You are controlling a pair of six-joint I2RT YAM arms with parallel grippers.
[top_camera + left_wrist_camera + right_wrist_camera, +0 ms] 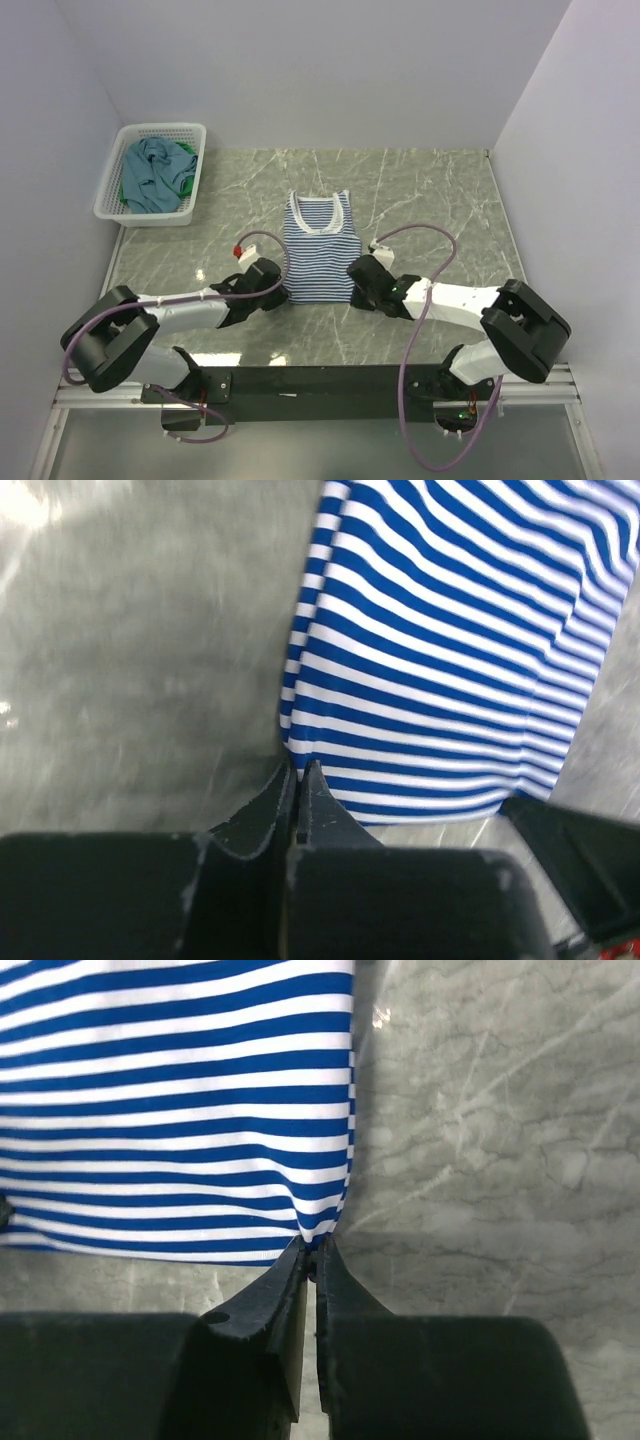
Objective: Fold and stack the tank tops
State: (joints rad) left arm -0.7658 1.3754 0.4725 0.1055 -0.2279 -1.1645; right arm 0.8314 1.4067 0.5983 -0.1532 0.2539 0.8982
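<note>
**A:** What is hard to make out?

**B:** The green tank top (186, 152). Only slivers show, and the rest is covered by the crumpled teal tank top (150, 178) in the white plastic lattice basket (112, 205) at the desk's (430, 200) far left corner.

**A:** And the striped tank top (319, 255)?

**B:** It lies flat mid-desk on the marbled grey-green surface, neckline away from the arms, with navy and white bands and white trim. The wrist views cut off most of it.

**A:** The grippers?

**B:** The left gripper (298, 772) is clenched on the near left hem corner. The right gripper (317, 1255) pinches the near right corner. How much cloth sits between the fingers is hidden
</note>
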